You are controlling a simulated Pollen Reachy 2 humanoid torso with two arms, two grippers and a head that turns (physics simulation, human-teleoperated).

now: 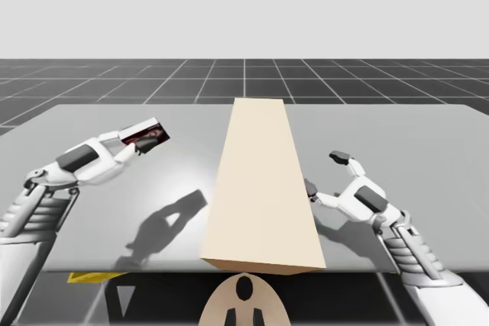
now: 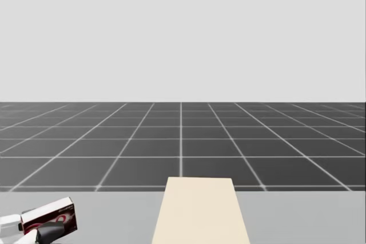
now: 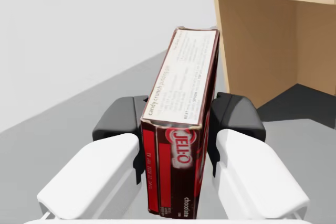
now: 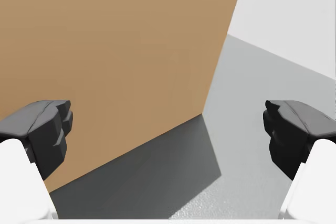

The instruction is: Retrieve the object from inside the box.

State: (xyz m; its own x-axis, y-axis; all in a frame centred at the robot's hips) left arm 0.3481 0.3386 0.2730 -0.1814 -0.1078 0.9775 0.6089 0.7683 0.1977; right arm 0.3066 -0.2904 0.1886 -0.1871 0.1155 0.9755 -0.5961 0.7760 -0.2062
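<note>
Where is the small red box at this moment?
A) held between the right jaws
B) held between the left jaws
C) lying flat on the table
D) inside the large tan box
B: in the left wrist view the jaws of the left gripper press the small red box from both sides, outside the large tan box.

a tan box (image 1: 263,188) lies on the grey table (image 1: 428,150).
</note>
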